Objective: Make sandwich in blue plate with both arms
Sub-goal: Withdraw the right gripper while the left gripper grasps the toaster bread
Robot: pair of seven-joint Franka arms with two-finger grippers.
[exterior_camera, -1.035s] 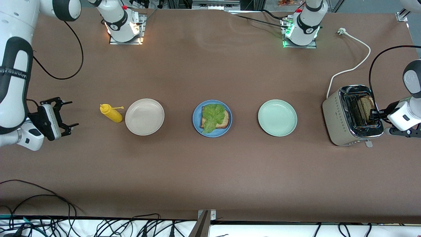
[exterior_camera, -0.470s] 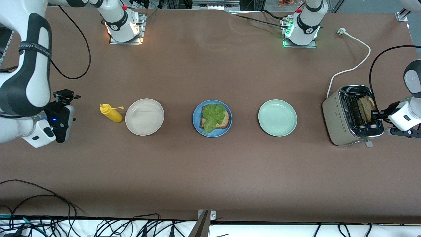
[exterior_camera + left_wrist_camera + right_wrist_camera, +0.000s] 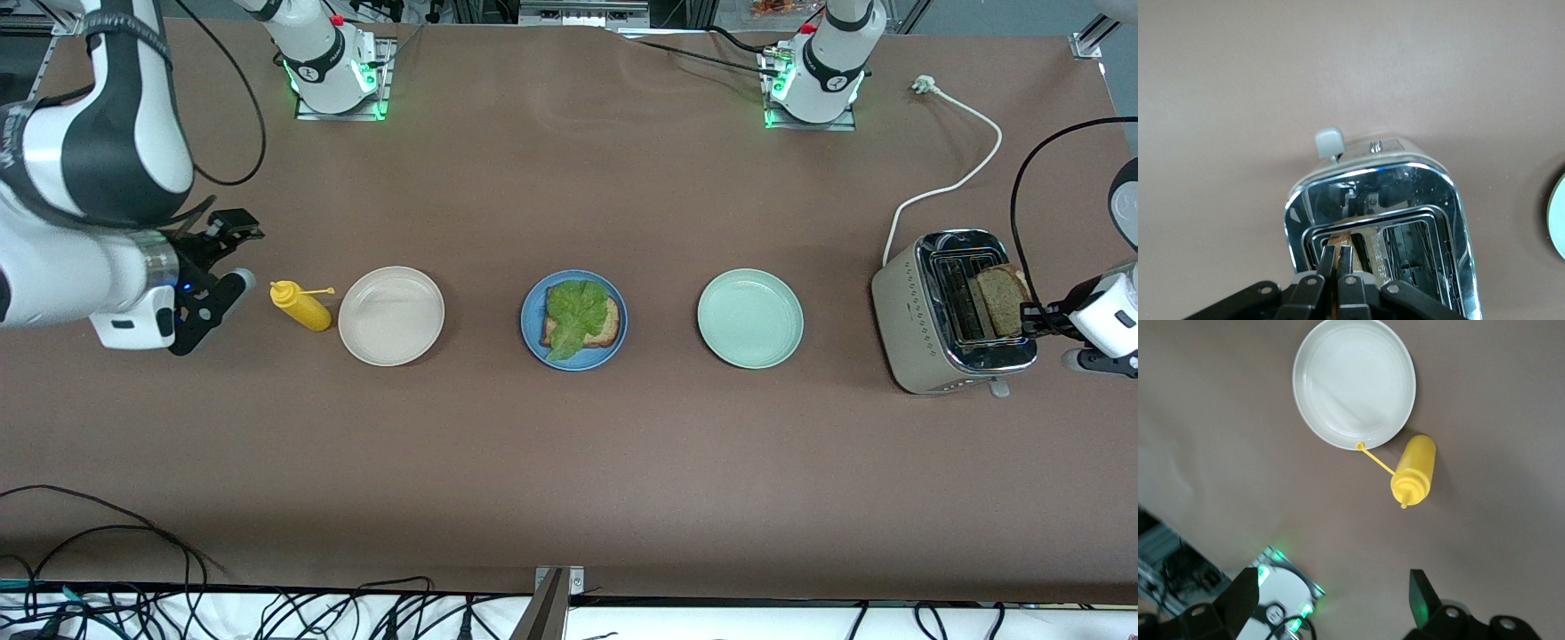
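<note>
The blue plate (image 3: 531, 343) sits mid-table and holds one toasted bread slice (image 3: 609, 325) with a green lettuce leaf (image 3: 576, 311) on it. My left gripper (image 3: 1029, 313) is over the toaster (image 3: 916, 329), shut on a second toasted slice (image 3: 999, 290) that stands raised partly out of the slot. In the left wrist view the fingertips (image 3: 1338, 257) pinch the slice (image 3: 1343, 237) above the chrome toaster top (image 3: 1371, 193). My right gripper (image 3: 233, 256) is open and empty, over the table beside the yellow bottle (image 3: 300, 305); it also shows in the right wrist view (image 3: 1331, 600).
A beige plate (image 3: 391, 316) lies toward the right arm's end and a pale green plate (image 3: 749, 318) toward the left arm's end. The toaster's white cable (image 3: 956, 182) runs toward the left arm's base. The bottle (image 3: 1415, 470) lies against the beige plate (image 3: 1355, 383).
The left gripper has lifted the bread slice higher out of the toaster. The right arm has swung in from the table's end toward the yellow bottle and turned its gripper.
</note>
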